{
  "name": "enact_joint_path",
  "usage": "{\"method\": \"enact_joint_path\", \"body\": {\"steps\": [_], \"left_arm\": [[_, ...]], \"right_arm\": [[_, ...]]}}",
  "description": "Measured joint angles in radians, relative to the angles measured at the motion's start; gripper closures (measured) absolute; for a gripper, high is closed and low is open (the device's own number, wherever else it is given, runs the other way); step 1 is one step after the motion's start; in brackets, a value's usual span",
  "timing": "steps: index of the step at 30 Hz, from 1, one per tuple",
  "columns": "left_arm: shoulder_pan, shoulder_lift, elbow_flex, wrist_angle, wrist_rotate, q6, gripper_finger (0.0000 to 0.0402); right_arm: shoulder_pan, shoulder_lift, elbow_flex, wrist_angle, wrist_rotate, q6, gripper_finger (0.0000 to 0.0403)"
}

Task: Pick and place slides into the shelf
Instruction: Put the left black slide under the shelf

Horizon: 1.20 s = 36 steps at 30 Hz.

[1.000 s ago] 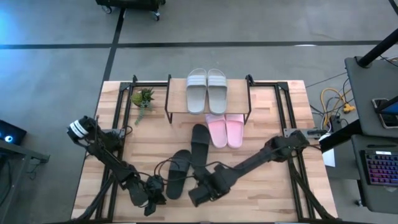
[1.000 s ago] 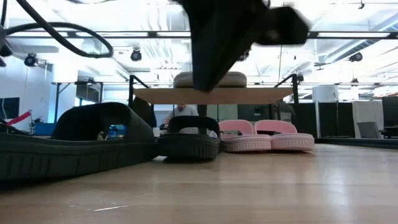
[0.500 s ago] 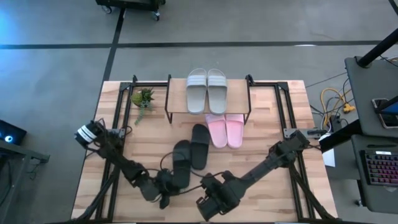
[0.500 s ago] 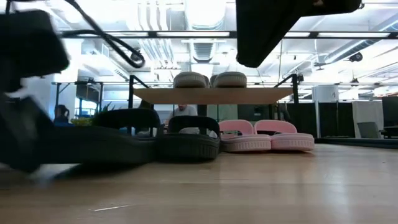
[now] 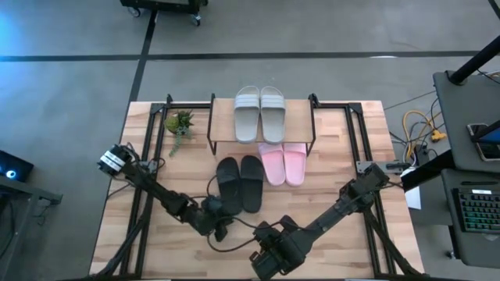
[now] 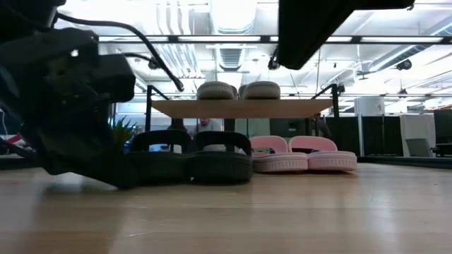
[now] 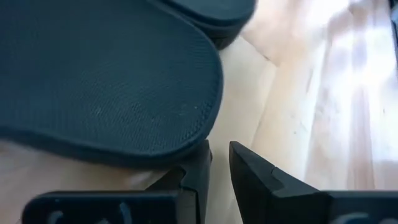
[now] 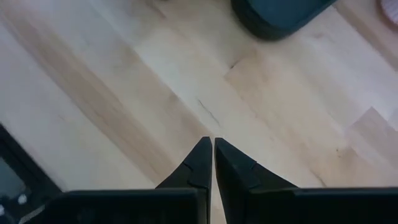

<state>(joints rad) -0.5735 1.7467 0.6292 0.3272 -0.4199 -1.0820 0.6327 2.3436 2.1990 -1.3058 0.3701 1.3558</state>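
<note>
Two black slides [image 5: 228, 183] [image 5: 251, 181] lie side by side on their soles, toes toward the shelf [image 5: 301, 129]. A light grey pair [image 5: 260, 113] rests on the shelf's board. A pale pink pair [image 5: 283, 162] sits on the table, partly under the board. My left gripper [image 5: 216, 220] is low at the left black slide's heel [image 7: 106, 81], with a narrow gap between its fingers and nothing in it. Near the table's front edge, my right gripper [image 5: 269, 261] hangs shut above bare wood [image 8: 211, 146]. My left gripper touches the left black slide's heel rim [image 7: 180, 149] with the tip and outer side of one finger [image 7: 198, 171]. The fingers slant down from the table's near left. Nothing is between them. The slide lies flat on the table.
A small green plant [image 5: 180, 123] stands at the table's far left. Black frame rails [image 5: 152, 133] [image 5: 359, 133] run along both sides. Bare wood lies in front of the pink pair and right of the black pair. The low view shows the shelf board [image 6: 240, 108] above the slides.
My left gripper has gone toward the far edge and to the right, pushing the left black slide. The slide has slid along the table and turned from a slant to lie straight beside the other black slide. My right gripper, still shut, has drawn back toward the near edge.
</note>
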Motion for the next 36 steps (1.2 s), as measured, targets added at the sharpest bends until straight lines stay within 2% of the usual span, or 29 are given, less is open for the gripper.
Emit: {"method": "enact_joint_path", "body": {"steps": [6,12,16,21,23,26,30,32,34,36], "left_arm": [[-0.032,-0.057,0.003,-0.138,-0.020,-0.095,0.0350],[-0.087,-0.181,0.004,-0.251,-0.002,-0.117,0.0350],[-0.168,-0.266,0.005,-0.285,-0.005,-0.095,0.0350],[-0.310,-0.338,0.004,-0.276,-0.029,-0.041,0.0350],[-0.360,-0.347,0.008,-0.336,-0.095,-0.098,0.0350],[-0.427,-0.356,0.008,-0.481,-0.295,-0.241,0.0350],[-0.448,-0.356,0.007,-0.721,-0.546,-0.465,0.0350],[-0.441,-0.360,0.007,-0.814,-0.591,-0.539,0.0350],[-0.428,-0.363,0.006,-0.904,-0.590,-0.616,0.0350],[-0.411,-0.369,0.004,-1.009,-0.567,-0.731,0.0350]], "right_arm": [[-0.002,0.000,-0.005,0.003,-0.019,-0.071,0.0390],[-0.043,-0.002,-0.046,0.013,-0.039,-0.151,0.0390],[-0.077,-0.002,-0.087,0.065,-0.047,-0.277,0.0390],[-0.106,-0.002,-0.131,0.141,-0.006,-0.489,0.0390],[-0.112,-0.002,-0.151,0.137,0.029,-0.576,0.0390],[-0.116,-0.002,-0.182,0.135,0.083,-0.686,0.0390],[-0.117,-0.002,-0.213,0.159,0.108,-0.735,0.0390],[-0.117,-0.002,-0.221,0.208,0.069,-0.755,0.0390],[-0.125,-0.002,-0.222,0.274,-0.030,-0.773,0.0390],[-0.138,-0.002,-0.222,0.330,-0.139,-0.725,0.0390]]}}
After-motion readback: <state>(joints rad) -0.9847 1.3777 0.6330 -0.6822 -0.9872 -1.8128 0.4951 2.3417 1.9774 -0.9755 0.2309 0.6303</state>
